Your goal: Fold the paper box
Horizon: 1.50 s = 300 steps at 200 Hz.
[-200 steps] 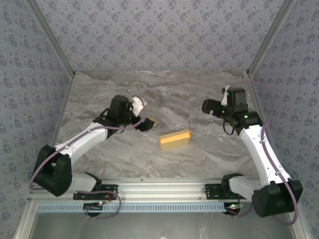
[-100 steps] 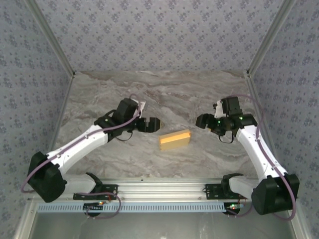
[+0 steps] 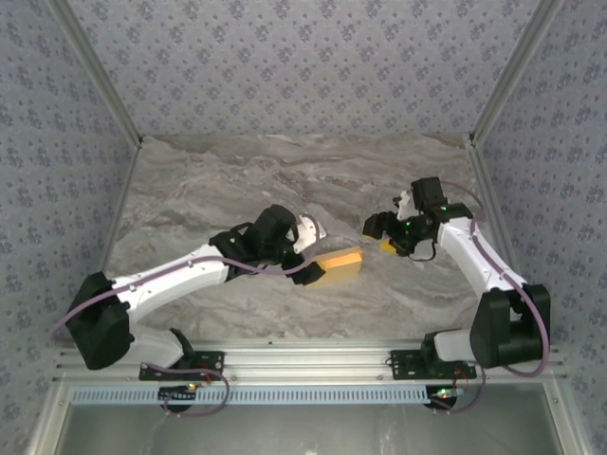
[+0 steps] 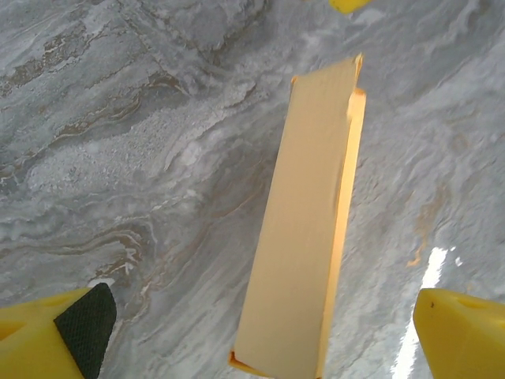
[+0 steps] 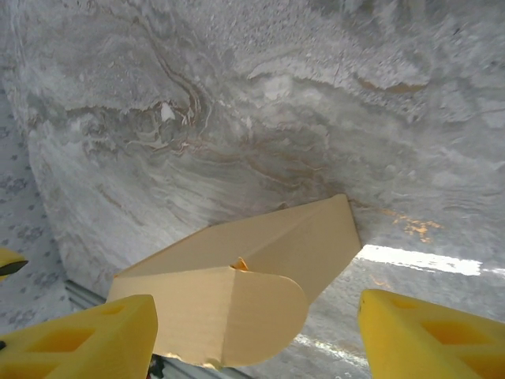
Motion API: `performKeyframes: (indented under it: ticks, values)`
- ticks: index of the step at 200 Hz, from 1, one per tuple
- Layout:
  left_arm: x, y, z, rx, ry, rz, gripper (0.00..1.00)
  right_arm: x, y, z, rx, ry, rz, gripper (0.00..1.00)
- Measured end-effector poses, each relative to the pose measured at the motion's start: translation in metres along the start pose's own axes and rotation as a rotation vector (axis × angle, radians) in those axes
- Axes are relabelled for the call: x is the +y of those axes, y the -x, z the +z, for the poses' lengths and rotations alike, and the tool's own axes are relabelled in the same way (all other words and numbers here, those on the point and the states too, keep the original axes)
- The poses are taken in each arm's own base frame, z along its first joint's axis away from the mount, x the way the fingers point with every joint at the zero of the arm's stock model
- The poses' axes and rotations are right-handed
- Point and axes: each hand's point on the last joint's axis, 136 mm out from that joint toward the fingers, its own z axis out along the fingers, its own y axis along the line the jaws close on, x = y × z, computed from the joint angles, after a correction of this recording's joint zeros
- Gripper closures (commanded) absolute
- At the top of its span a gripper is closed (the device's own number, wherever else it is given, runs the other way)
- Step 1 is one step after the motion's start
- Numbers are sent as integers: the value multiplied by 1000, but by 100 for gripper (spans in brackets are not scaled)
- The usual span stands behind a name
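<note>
Yellow-orange paper box (image 4: 304, 213), within wide left pincer (image 4: 268, 320), right pincer (image 5: 260, 320) beside

The left arm (image 3: 171, 277) stretches low and long from its base toward the paper box (image 3: 334, 265), with the wrist tipped down. The left gripper (image 3: 313, 263) sits at the box's left end. Its jaws stand wide apart and its fingers (image 4: 55, 335) flank that end of the box without touching it. The right arm (image 3: 479, 261) is bent at the elbow, its forearm leaning inward. The right gripper (image 3: 381, 235) hangs just right of the box, jaws apart and fingers (image 5: 430, 335) clear of the card.
</note>
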Motion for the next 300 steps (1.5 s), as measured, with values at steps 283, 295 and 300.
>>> performKeyframes:
  ticks: [283, 295, 300]
  values:
    - [-3, -33, 47, 188, -130, 26, 50, 14, -21, 10, 126, 60, -121, 37]
    - [-3, -35, 48, 193, -131, 24, 51, 16, -23, 9, 125, 59, -129, 36]
    - [-3, -35, 49, 196, -132, 24, 51, 16, -24, 8, 124, 57, -133, 36]
